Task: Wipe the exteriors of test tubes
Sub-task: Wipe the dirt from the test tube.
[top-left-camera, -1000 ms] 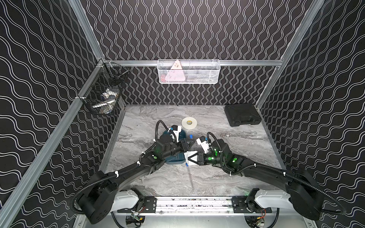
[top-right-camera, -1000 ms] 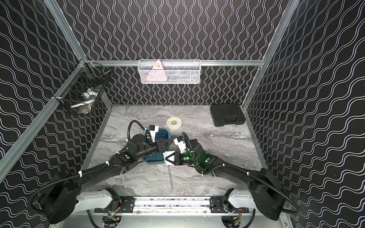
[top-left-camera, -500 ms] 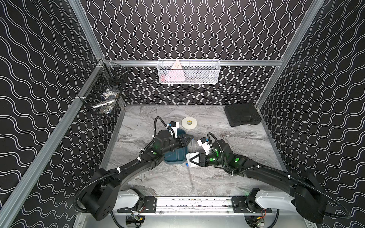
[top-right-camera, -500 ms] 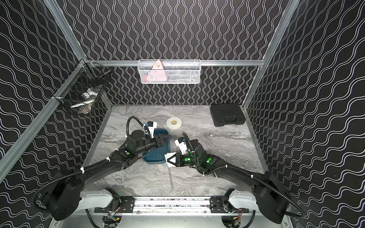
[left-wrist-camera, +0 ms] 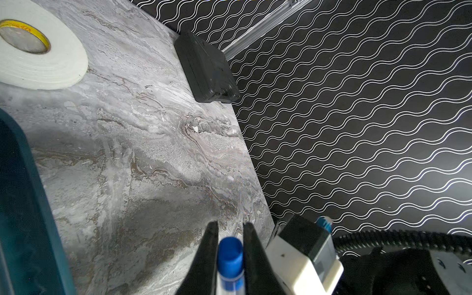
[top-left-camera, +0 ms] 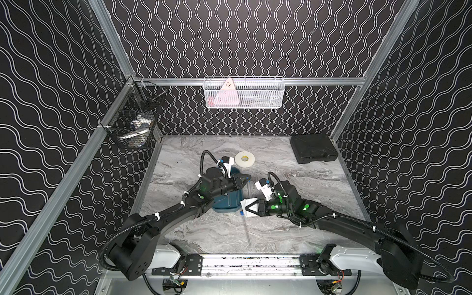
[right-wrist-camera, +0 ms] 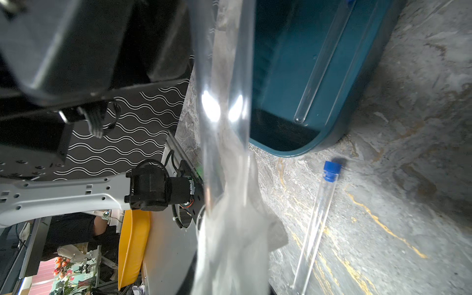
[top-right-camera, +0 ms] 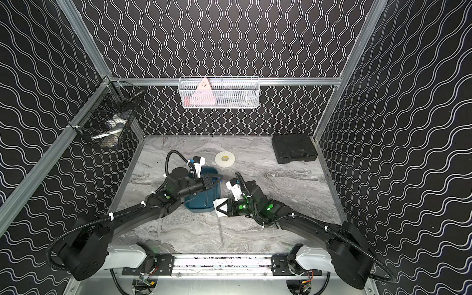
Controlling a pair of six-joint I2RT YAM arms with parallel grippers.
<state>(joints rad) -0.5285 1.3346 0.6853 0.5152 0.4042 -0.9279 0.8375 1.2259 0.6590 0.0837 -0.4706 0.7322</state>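
Looking at a top view, I see my left end effector [top-left-camera: 245, 178] clamped on a test tube [top-left-camera: 248, 190] beside the teal tray [top-left-camera: 227, 204]. Its far end sits in the white tissue [top-left-camera: 244, 203] my right end effector [top-left-camera: 248, 209] pinches. In the left wrist view, the fingers [left-wrist-camera: 204, 255] hold only near the blue cap [left-wrist-camera: 229, 251], so a hard rub could tip the tube out. In the right wrist view, the tissue [right-wrist-camera: 237, 242] looks loose and could slip off, and another tube [right-wrist-camera: 316, 229] on the surface [right-wrist-camera: 408, 178] is easy to bump.
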